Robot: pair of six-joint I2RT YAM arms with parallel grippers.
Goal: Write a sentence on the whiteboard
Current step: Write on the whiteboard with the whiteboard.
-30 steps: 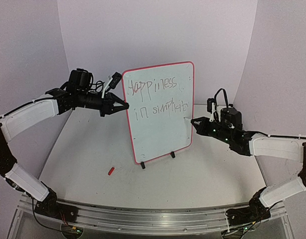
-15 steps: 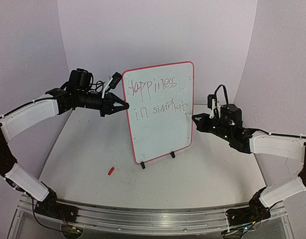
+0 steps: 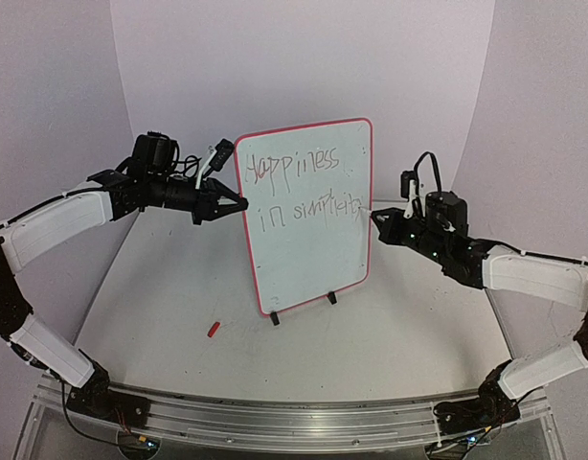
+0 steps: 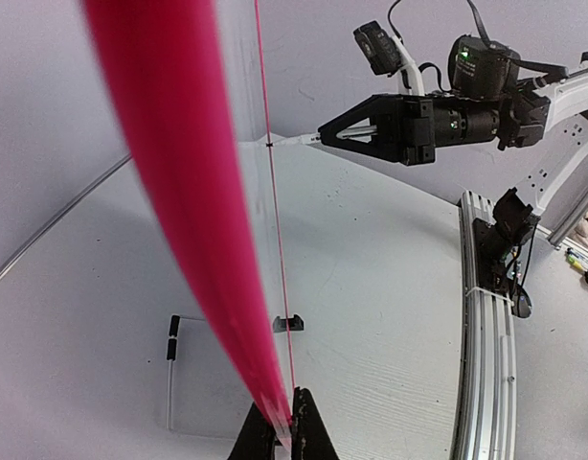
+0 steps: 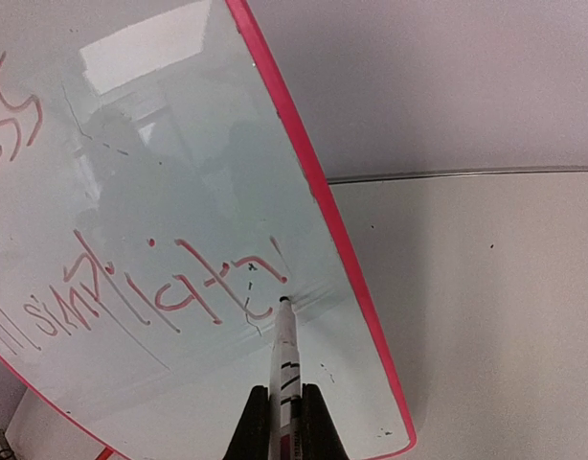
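The whiteboard stands upright on its stand in the middle of the table, red-rimmed. The sentence runs across it in two handwritten lines. My left gripper is shut on the board's left edge; in the left wrist view the red rim runs into that gripper. My right gripper is shut on a slim white marker. The marker's tip touches the whiteboard just below the last letters of the sentence, near the right rim.
A small red cap lies on the table in front of the board's left corner. Black stand clips hold the board's bottom edge. A metal rail runs along the near edge. Walls close in on both sides.
My right gripper has risen with the marker along the board's right side, bringing the tip to the end of the second line. The left gripper and the board have stayed put.
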